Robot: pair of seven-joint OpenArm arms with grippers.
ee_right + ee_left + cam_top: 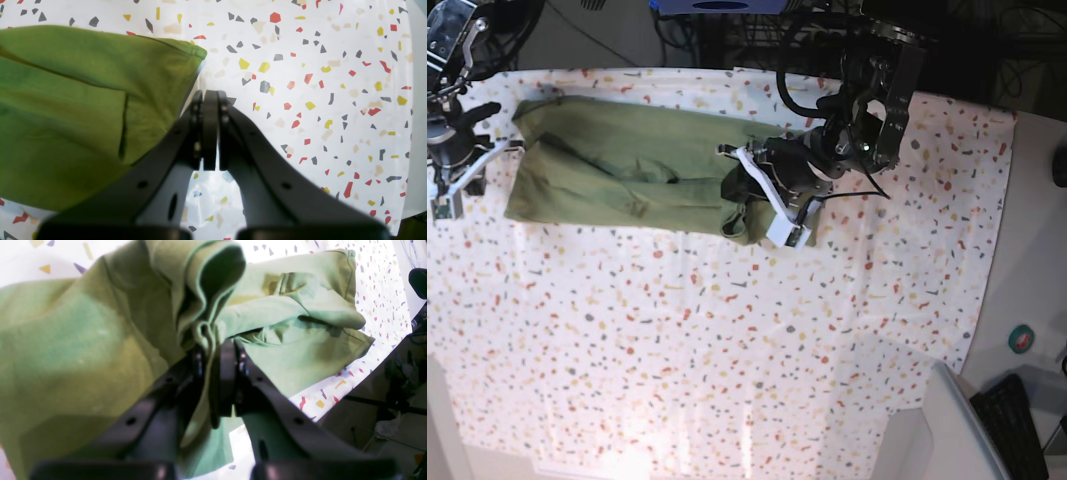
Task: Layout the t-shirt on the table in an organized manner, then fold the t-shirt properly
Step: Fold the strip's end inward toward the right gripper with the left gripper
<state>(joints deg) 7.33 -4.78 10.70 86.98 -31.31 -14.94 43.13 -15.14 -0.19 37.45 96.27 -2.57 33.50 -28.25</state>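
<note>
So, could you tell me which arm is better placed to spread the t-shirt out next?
Left, probably. The left gripper is shut on a bunched fold of the t-shirt, so it could pull the cloth flat. The right gripper is shut on nothing, beside the shirt's edge on the table.

The table [727, 340] wears a white cloth flecked with small red, orange, yellow and grey chips, and it fills most of the base view from the far edge down to the near one. On it, toward the far side, the t-shirt [627, 175] lies stretched sideways in a long, wrinkled olive-green band, with one end bunched and lifted off the cloth. The wide speckled area nearer the camera carries nothing else that shows.
</note>
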